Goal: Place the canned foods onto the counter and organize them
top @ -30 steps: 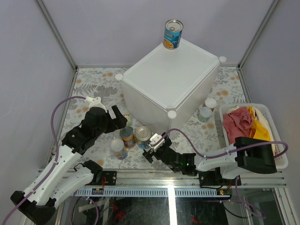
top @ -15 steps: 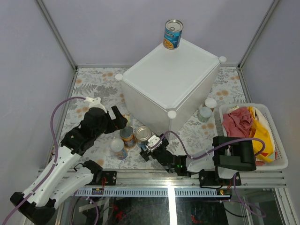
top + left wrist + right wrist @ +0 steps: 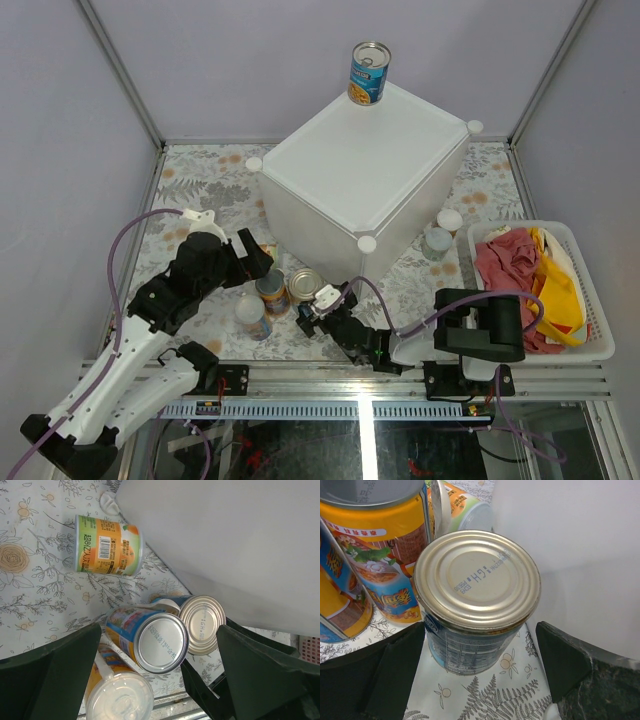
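The counter is a white box, and one blue-label can stands on its far corner. On the floral mat in front of it stand a silver-topped can, a blue and yellow can and a white-lidded can. My right gripper is open and low beside the silver-topped can, whose body sits just ahead of the fingers without touching them. My left gripper hangs open above the group, over the blue and yellow can. Another can, orange and green, lies on its side.
Two small white-lidded tins stand at the counter's right side. A white slatted basket of cloths sits at the right. The counter wall is close on the right gripper's right. A metal rail runs along the near edge.
The right arm has swung left and its gripper has slid closer to the silver-topped can. The left arm has hardly moved. Both grippers have stayed open.
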{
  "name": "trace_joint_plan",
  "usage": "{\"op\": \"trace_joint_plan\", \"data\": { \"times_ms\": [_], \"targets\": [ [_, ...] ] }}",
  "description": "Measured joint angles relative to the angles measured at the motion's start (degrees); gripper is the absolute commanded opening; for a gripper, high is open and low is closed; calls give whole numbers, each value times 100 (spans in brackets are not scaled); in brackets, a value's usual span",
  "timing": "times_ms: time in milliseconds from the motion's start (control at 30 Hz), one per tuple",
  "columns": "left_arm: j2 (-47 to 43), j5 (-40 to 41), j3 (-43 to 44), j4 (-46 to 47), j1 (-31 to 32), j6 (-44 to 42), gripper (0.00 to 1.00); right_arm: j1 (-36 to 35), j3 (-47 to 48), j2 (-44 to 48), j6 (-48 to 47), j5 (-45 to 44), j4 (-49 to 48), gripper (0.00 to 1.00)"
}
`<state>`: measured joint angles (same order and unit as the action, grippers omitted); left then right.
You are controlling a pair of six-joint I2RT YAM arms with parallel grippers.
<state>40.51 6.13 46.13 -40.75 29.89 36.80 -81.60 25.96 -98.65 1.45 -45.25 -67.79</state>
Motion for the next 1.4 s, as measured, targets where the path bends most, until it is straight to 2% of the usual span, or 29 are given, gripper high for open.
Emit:
{"op": "trace_joint_plan", "data": {
  "times_ms": [700, 1133, 1200, 1233, 1300, 1333, 1400],
  "targets": [
    [-66, -433, -330, 105, 0, 7, 100, 450, 238, -807, -107, 389, -1073, 99],
    [-437, -608, -675, 221, 0, 28, 100, 638, 520, -1467, -310, 444, -1757, 99],
    [-450, -621, -702, 260, 0, 28, 100, 669, 551, -1528, -361, 459, -1836, 91],
    [-450, -629, -708, 275, 0, 28, 100, 686, 560, -1556, -389, 481, -1882, 83],
    [-450, -640, -726, 330, 0, 31, 100, 726, 564, -1598, -424, 557, -1971, 59],
    [-450, -643, -737, 356, 0, 33, 100, 737, 564, -1600, -450, 592, -1991, 51],
    [-448, -643, -741, 372, 0, 33, 100, 750, 564, -1602, -501, 640, -1996, 47]
  ]
}}
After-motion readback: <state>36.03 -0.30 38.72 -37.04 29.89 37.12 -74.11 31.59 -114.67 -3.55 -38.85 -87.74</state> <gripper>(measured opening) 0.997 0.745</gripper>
